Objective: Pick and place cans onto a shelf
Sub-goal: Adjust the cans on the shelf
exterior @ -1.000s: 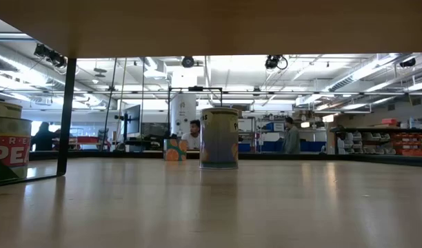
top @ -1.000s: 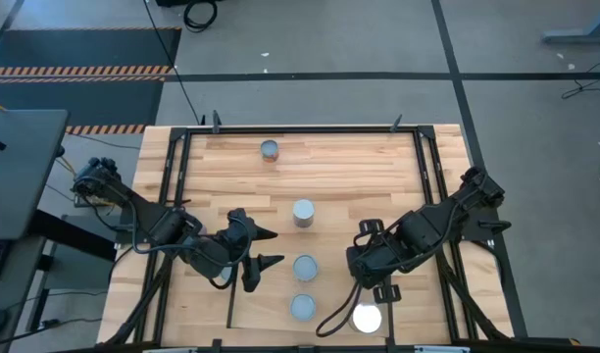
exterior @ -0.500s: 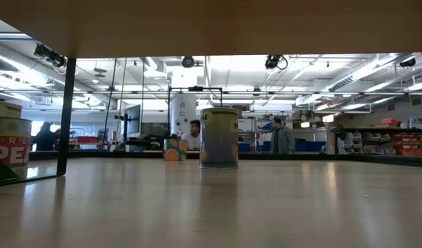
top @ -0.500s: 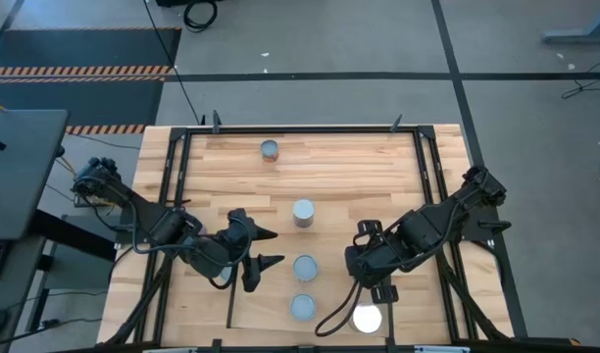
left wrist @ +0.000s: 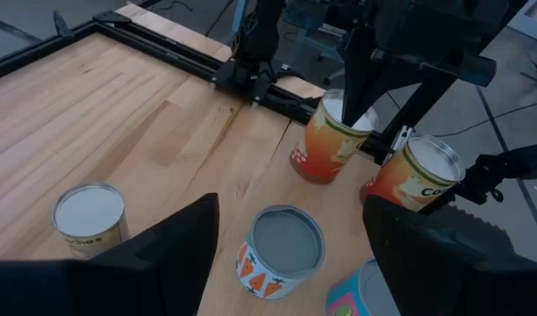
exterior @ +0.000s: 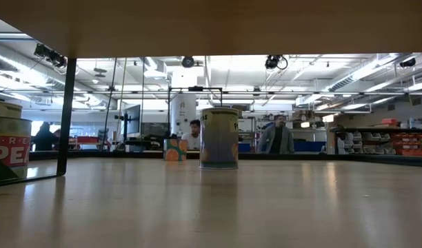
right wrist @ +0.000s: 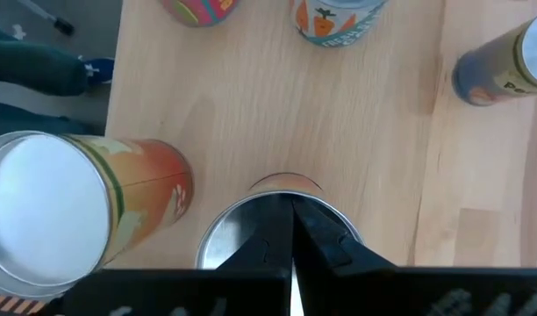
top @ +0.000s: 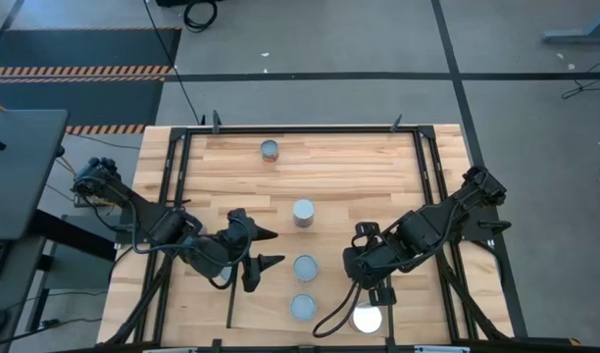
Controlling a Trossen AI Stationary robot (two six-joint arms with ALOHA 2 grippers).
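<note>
Low view: pale wooden tabletop (exterior: 211, 207), workshop behind.

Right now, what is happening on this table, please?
Two robot arms are working over a wooden table with several cans standing on it. The right end effector hangs with its fingers together directly above one can, next to a white-topped can. The left end effector is open and points toward a grey-topped can, holding nothing.

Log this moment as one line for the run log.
left pincer open, near carrot can | right pincer shut, over grey-topped can
</note>
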